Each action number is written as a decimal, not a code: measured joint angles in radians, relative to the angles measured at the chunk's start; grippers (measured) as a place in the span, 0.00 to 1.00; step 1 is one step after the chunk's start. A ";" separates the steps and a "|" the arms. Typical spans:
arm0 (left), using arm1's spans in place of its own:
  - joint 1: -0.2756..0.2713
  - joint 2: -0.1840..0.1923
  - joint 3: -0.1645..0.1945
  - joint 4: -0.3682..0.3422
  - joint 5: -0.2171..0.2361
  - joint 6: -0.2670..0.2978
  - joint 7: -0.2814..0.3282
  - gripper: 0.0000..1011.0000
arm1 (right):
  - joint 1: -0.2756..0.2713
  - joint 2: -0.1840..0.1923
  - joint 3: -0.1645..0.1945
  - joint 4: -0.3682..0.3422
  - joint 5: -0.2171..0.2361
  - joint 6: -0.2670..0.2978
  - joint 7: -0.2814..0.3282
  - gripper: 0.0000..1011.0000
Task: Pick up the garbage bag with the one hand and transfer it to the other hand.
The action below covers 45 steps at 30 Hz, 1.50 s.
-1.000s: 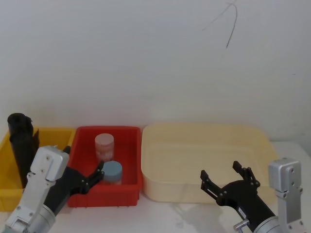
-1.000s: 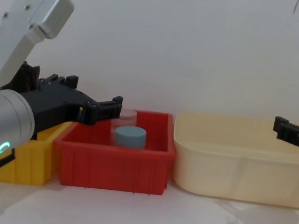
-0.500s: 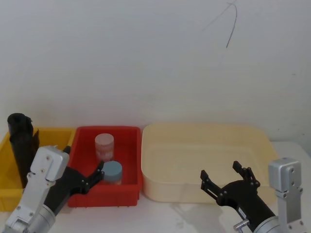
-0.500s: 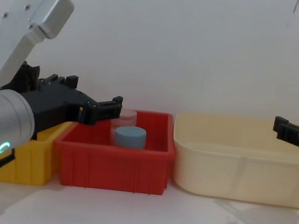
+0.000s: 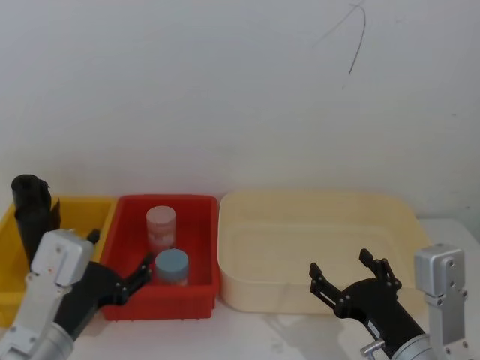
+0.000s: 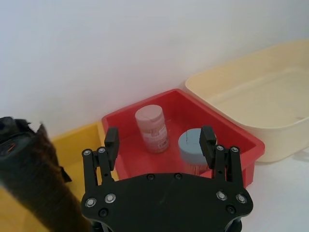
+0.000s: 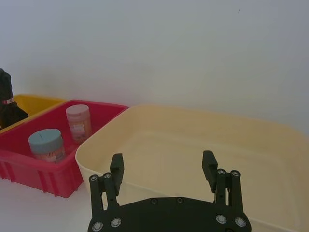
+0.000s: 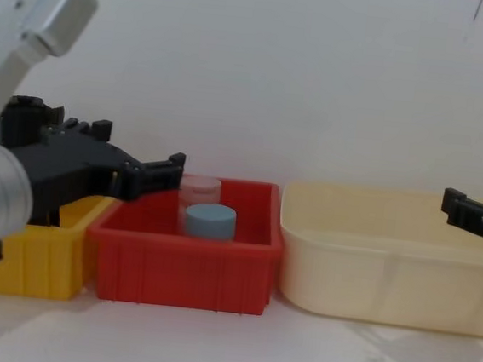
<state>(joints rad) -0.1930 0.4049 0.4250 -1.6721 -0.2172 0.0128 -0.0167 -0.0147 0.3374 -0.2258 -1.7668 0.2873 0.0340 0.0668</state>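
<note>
Head view, garbage bag [image 5: 30, 216] in yellow bin [image 5: 81, 204], red bin [image 5: 187, 301] alongside

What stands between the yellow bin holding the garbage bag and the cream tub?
In the head view, a red bin sits between the yellow bin and the cream tub, holding a pink jar and a blue-lidded jar.

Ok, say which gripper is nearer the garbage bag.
Left. The left gripper hovers beside the garbage bag in the yellow bin; the right gripper is far off, by the cream tub.
</note>
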 joint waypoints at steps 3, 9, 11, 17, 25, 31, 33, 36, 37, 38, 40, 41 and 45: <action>0.029 0.016 -0.022 -0.026 -0.018 -0.002 -0.003 0.99 | 0.000 0.000 0.000 0.000 0.000 0.000 0.000 0.99; 0.091 0.050 -0.078 -0.077 -0.058 0.001 -0.006 0.99 | 0.000 0.000 0.000 0.000 0.000 0.000 0.000 0.99; 0.111 0.060 -0.097 -0.094 -0.074 0.012 -0.005 0.99 | 0.000 0.000 0.000 0.000 0.000 0.000 0.000 0.99; 0.150 0.081 -0.141 -0.124 -0.105 0.050 0.003 0.99 | 0.000 0.000 0.000 0.000 0.000 0.000 0.000 0.99; 0.175 0.102 -0.200 -0.141 -0.153 0.129 0.010 0.99 | 0.000 0.000 0.000 0.000 0.000 0.000 0.000 0.99; 0.164 0.112 -0.222 -0.134 -0.173 0.168 0.004 0.99 | 0.000 0.000 0.000 0.000 0.000 0.000 0.000 0.99; 0.159 0.114 -0.224 -0.130 -0.177 0.175 -0.002 0.99 | 0.000 0.000 0.000 0.000 0.000 0.000 0.000 0.99; 0.145 0.118 -0.225 -0.119 -0.181 0.185 -0.016 0.99 | 0.000 0.000 0.000 0.000 0.000 0.000 0.000 0.99; 0.135 0.119 -0.226 -0.112 -0.182 0.190 -0.025 0.99 | 0.000 0.000 0.000 0.000 0.000 0.000 0.000 0.99; 0.130 0.120 -0.225 -0.109 -0.182 0.191 -0.029 0.99 | 0.000 0.000 0.000 0.000 0.000 0.000 0.000 0.99; 0.114 0.121 -0.223 -0.097 -0.182 0.197 -0.038 0.99 | 0.000 0.000 0.000 0.000 0.000 0.000 0.000 0.99; 0.109 0.121 -0.222 -0.094 -0.182 0.199 -0.041 0.99 | 0.000 0.000 0.000 0.000 0.000 0.000 0.000 0.99; 0.083 0.121 -0.217 -0.074 -0.179 0.209 -0.053 0.99 | 0.000 0.000 0.000 0.000 0.000 0.000 0.000 0.99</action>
<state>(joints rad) -0.1105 0.5263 0.2078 -1.7458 -0.3958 0.2214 -0.0701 -0.0146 0.3374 -0.2258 -1.7668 0.2873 0.0340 0.0668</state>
